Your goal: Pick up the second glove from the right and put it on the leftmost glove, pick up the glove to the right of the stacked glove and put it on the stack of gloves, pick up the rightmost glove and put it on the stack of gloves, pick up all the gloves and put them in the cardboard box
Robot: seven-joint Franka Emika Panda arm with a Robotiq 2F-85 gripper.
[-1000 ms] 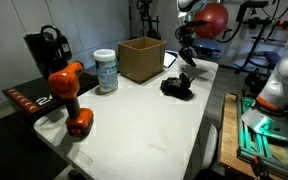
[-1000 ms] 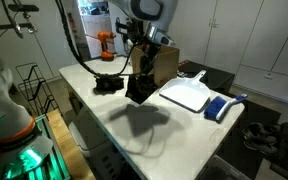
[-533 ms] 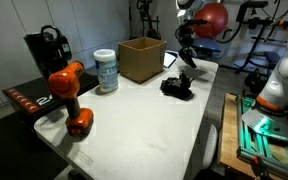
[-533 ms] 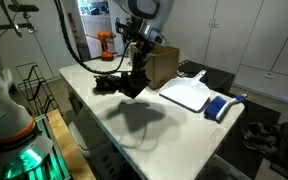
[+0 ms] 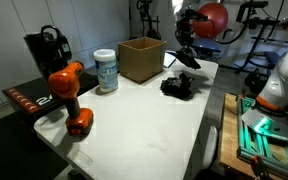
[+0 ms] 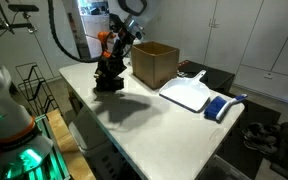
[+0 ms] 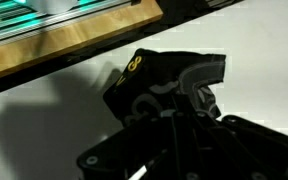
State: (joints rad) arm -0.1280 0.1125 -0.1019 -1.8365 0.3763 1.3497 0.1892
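On the white counter [image 5: 154, 125] the cardboard box [image 5: 141, 60] stands open at the top. Just right of it lies the stack of gloves [image 5: 178, 88]. Above that stack my hand [image 5: 187, 50] is pinched tight on one glove [image 7: 156, 80], which hangs beneath it.

A floppy black glove [image 7: 156, 75] with a yellow logo hangs pinched between the fingers [image 7: 209, 105]. The stack of gloves [image 5: 178, 87], a lumpy dark heap, lies just below them. The brown cardboard box [image 5: 141, 58] stands upright beside them.
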